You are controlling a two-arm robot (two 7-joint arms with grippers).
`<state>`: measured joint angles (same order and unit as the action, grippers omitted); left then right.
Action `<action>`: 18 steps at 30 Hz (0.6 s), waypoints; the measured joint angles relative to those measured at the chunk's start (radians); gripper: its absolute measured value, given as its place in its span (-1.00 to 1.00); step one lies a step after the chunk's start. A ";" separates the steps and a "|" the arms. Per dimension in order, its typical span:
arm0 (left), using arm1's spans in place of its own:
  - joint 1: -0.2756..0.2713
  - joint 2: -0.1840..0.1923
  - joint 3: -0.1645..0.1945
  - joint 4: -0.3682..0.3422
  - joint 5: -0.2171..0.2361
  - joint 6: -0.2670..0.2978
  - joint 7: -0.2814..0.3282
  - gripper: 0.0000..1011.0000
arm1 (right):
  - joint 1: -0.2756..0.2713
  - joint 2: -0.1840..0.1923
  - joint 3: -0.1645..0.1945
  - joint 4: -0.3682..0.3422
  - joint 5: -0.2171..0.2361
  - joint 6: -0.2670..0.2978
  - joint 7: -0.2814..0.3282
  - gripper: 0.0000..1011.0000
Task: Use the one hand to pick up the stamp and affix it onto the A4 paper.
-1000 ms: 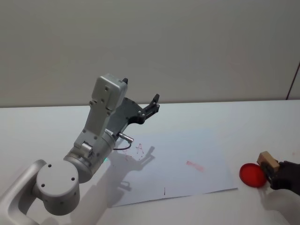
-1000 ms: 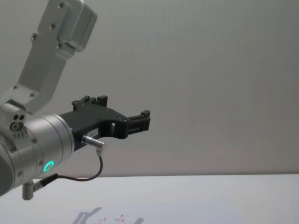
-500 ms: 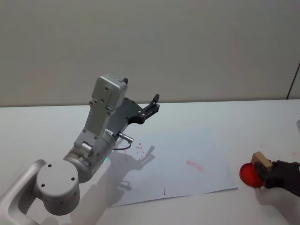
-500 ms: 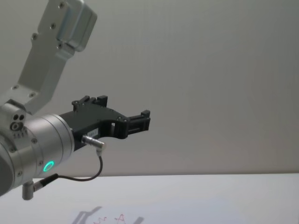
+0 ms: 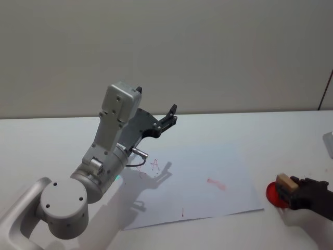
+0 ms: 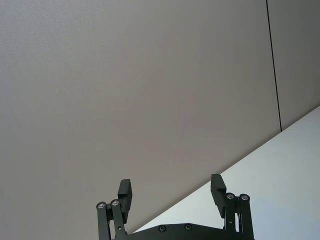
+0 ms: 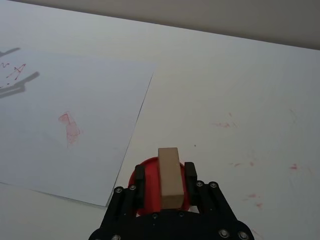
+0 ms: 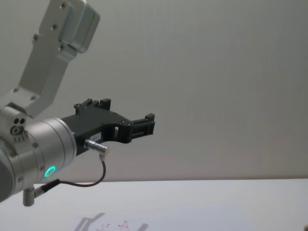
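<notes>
The stamp, a small tan wooden block, plain and rectangular with squared edges, sits loose between the opening fingers of the right gripper, standing up out of the jaws and narrower than their opening. It is at a round red ink pad on the table's right side, just off the right edge of the A4 paper; whether the stamp face touches the pad cannot be told.

Progress, judged: pick-up done, the stamp is at the inking spot, no longer gripped. Left to do: grip it again, carry it over the sheet, press it down, lift off. So roughly the middle of the task.

The A4 paper is a thin flat white sheet, lying slightly skewed on the table, and it carries several small red marks: a smeared blotch near its middle, an A-like scribble further left, and a short tick near the front edge. The table is smooth matte white with faint red specks beside the pad.

The right gripper is matte black plastic, with blocky fingers and visible screw heads. The left gripper is black, joined to a silver cylinder with a green light, parked raised above the sheet's left part, fingers spread apart and holding nothing, pointing at the plain grey wall.
</notes>
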<state>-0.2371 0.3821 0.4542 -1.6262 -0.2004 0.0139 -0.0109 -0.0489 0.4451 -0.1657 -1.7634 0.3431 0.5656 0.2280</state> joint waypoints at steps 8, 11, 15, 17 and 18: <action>0.000 0.000 0.000 0.000 0.000 0.000 0.000 0.98 | 0.006 -0.003 -0.003 0.007 -0.005 0.002 0.005 0.35; 0.000 0.000 0.000 0.000 0.000 0.000 0.000 0.98 | 0.007 -0.003 -0.004 0.008 -0.006 0.003 0.006 0.50; 0.000 0.000 0.000 0.000 0.000 0.000 0.000 0.98 | 0.008 -0.004 -0.004 0.010 -0.007 0.003 0.008 0.75; 0.000 0.000 0.000 0.000 0.000 0.000 0.000 0.98 | 0.009 -0.004 -0.005 0.011 -0.008 0.004 0.008 0.85; 0.000 0.000 0.000 0.000 0.000 0.000 0.000 0.98 | 0.009 -0.004 -0.005 0.011 -0.008 0.004 0.008 0.90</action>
<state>-0.2371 0.3821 0.4542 -1.6262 -0.2004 0.0138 -0.0109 -0.0399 0.4407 -0.1706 -1.7522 0.3352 0.5692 0.2362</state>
